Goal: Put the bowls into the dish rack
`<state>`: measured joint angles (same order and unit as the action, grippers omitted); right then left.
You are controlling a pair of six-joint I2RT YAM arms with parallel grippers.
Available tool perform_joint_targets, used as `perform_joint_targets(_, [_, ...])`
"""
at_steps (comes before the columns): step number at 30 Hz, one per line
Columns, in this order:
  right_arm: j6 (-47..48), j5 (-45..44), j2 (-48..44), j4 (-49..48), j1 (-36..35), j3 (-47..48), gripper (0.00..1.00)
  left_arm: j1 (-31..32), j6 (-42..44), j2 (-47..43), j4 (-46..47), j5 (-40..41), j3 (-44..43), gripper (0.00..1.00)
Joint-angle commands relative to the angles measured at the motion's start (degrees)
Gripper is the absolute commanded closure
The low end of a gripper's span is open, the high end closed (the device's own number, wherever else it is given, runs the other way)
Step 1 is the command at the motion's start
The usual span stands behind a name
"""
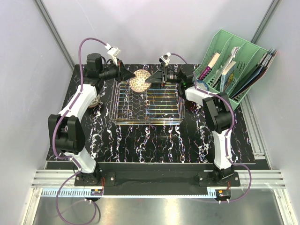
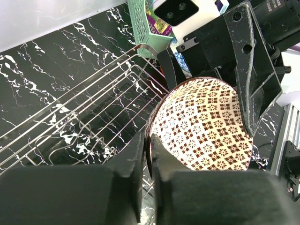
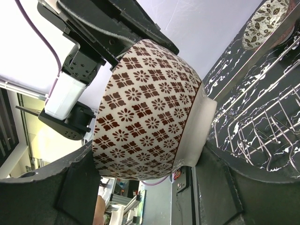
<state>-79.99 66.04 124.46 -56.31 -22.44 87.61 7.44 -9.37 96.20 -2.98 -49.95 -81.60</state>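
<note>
A red-brown patterned bowl (image 1: 139, 80) is held on edge above the far side of the silver wire dish rack (image 1: 145, 121). My left gripper (image 1: 130, 77) is shut on the bowl's rim, which shows in the left wrist view (image 2: 147, 140) with the bowl's inside (image 2: 201, 126) facing the camera. My right gripper (image 1: 150, 79) spans the bowl from rim to foot. In the right wrist view (image 3: 145, 136) its black pad (image 3: 202, 126) lies against the foot of the bowl (image 3: 145, 93). The rack holds no bowl. The other bowls are mostly out of view.
A dark leaf-patterned bowl (image 3: 268, 18) stands on the black marbled table left of the rack, partly hidden by my left arm in the top view (image 1: 95, 100). A green file organiser (image 1: 234, 65) with books stands at the far right. White walls enclose the table.
</note>
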Motion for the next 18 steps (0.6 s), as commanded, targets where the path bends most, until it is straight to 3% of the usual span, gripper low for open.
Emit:
perform_joint_targets(1, [0.53,0.49,-1.94,-3.19,-0.77,0.72,1.0,0.2,-0.48,-1.02,4.39,-2.52,-1.28,0.65])
perform_joint_targets(3, [2.54,0.58,-2.03,-0.82,-0.85,0.45,1.0,0.03,-0.57,-1.46,4.39,-2.17,-1.54,0.5])
perform_joint_targets(4, [4.73,0.75,-2.03,0.23,-0.77,0.28,1.0,-0.41,-0.57,-1.63,4.22,-1.64,-1.8,0.37])
perform_joint_targets(7, [10.79,0.5,-2.82,9.18,-0.77,0.45,1.0,-2.6,-1.36,-2.51,3.34,-0.33,-2.68,0.24])
perform_joint_targets(8, [16.82,0.23,-3.08,17.21,-0.85,1.32,1.0,-3.39,-1.53,-3.03,3.16,0.46,-3.29,0.19])
perform_joint_targets(10, [24.83,-1.34,-4.14,27.51,-0.85,3.25,1.0,-5.84,0.13,-3.22,-2.78,3.45,-4.7,0.16])
perform_joint_targets(13, [50.97,-8.19,-5.46,60.32,-0.94,10.97,1.0,-9.7,4.43,-4.97,-8.77,6.8,-3.75,0.13])
perform_joint_targets(18, [68.89,-22.75,-7.74,79.84,-1.03,21.97,1.0,-16.57,8.66,-11.12,-11.16,8.47,3.72,0.1])
